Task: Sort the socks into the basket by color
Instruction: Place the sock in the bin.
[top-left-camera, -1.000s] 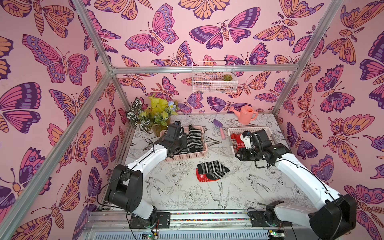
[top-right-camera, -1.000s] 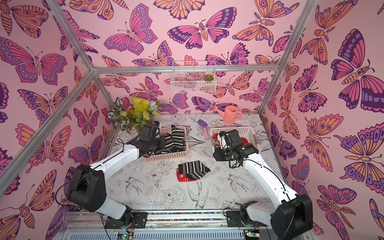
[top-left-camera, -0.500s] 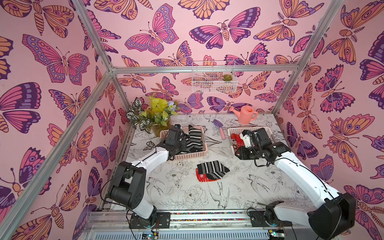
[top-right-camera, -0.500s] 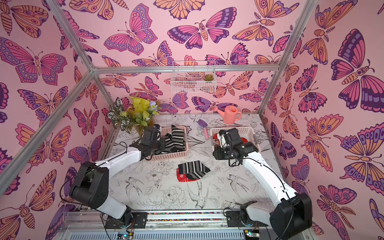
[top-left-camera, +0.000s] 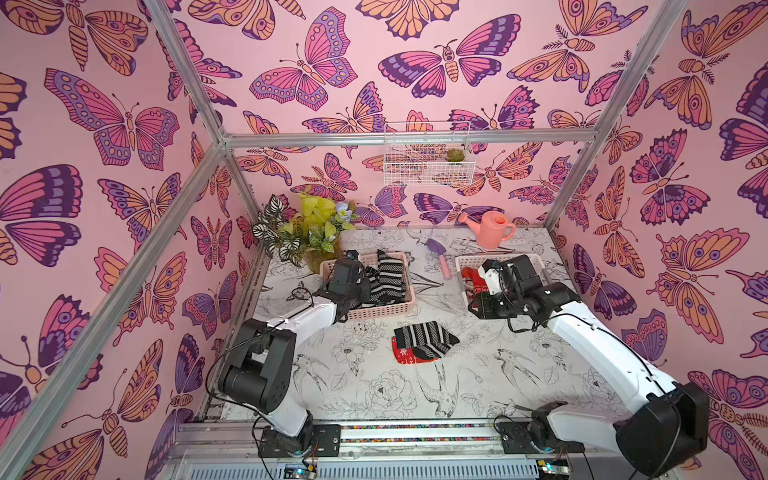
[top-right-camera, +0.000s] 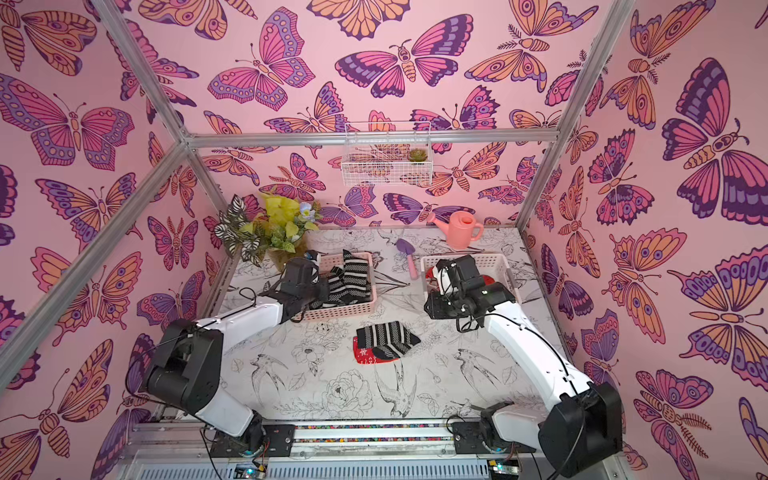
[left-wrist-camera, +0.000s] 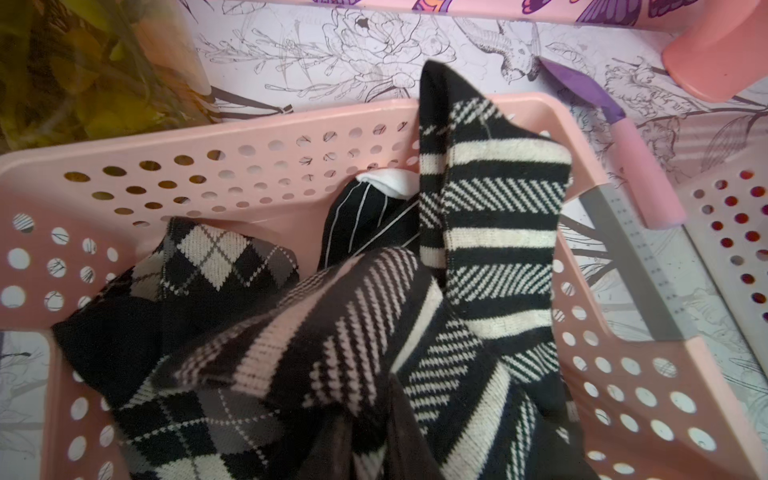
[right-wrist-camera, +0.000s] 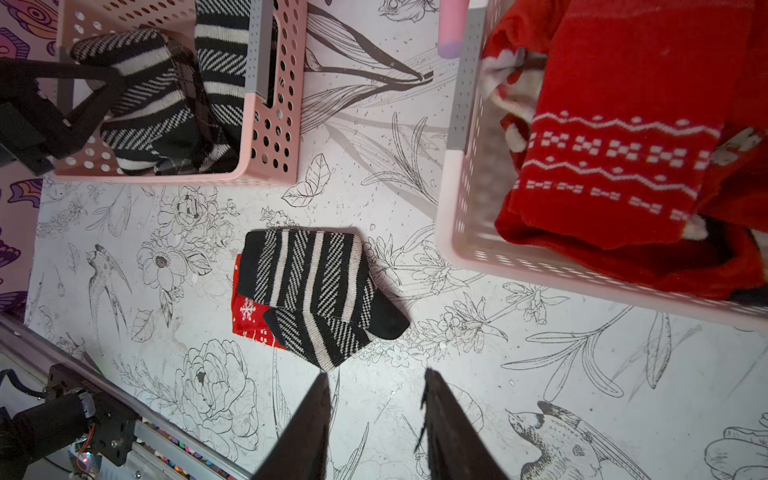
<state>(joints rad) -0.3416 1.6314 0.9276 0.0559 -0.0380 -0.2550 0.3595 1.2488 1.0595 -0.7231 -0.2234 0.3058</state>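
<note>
Dropping the striped sock (left-wrist-camera: 332, 328) well inside the eleven-o'clock basket (left-wrist-camera: 249, 124) is advised; grip of left hand (top-left-camera: 360, 291) cannot be told; right hand (right-wrist-camera: 376, 374) part-open, empty.

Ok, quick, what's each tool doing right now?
Left tool: above pink perforated plastic basket of black-and-white striped socks; grip cannot be told.
Right tool: open, holding nothing.

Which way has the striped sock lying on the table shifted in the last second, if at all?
No. The striped sock lies where it did, still on the red sock, just as far from the pink basket.
</note>
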